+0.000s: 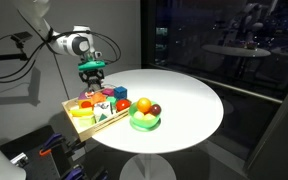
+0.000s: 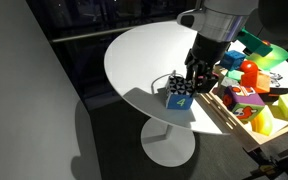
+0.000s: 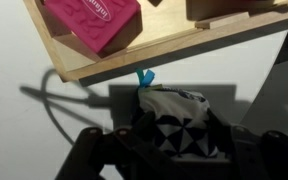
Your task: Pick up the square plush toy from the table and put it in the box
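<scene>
One gripper [image 2: 188, 86] clamps the square plush toy [image 3: 174, 122], its blue tag [image 3: 144, 77] pointing at the box [image 3: 154, 50]

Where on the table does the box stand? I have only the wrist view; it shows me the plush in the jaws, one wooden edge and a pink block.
Observer: In both exterior views the box stands at the rim of the round table, on the side of the arm.
Operator: Is it full?
Observer: Partly. Red, yellow and green toys lie in it; I cannot tell how much floor is free.
Operator: Is anything else near it?
Observer: A green bowl of fruit stands close beside the box, at another side than the plush.
</scene>
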Motion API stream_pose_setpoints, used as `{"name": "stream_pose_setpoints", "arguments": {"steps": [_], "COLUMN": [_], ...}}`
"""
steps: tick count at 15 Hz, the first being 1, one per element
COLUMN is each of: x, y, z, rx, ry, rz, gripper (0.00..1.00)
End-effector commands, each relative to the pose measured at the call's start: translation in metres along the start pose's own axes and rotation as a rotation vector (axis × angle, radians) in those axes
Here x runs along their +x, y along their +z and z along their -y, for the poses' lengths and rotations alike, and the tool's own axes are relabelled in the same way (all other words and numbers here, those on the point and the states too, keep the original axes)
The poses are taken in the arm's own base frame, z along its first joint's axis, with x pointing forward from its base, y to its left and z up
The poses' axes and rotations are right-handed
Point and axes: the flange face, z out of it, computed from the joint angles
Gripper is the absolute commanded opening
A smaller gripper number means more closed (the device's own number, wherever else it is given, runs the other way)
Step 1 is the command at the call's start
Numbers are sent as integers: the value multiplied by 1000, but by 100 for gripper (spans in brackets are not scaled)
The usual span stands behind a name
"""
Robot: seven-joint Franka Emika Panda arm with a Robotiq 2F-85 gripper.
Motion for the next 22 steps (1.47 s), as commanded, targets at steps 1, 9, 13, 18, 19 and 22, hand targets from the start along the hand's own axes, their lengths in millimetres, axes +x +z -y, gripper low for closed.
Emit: {"name": "stream_pose_setpoints", "arguments": {"steps": [1,9,13,18,19,22], "x": [2,2,0,2,3,6], "y": [5,-9,-18,-35,-38,-50], "z": [-5,0,2,2,2,1], "rx": [0,23,35,78,85,81], "ry": [12,10,12,41,49,80], "rz": [15,14,21,-5,-11,-29], "gripper": [28,6,6,33,40,62]}}
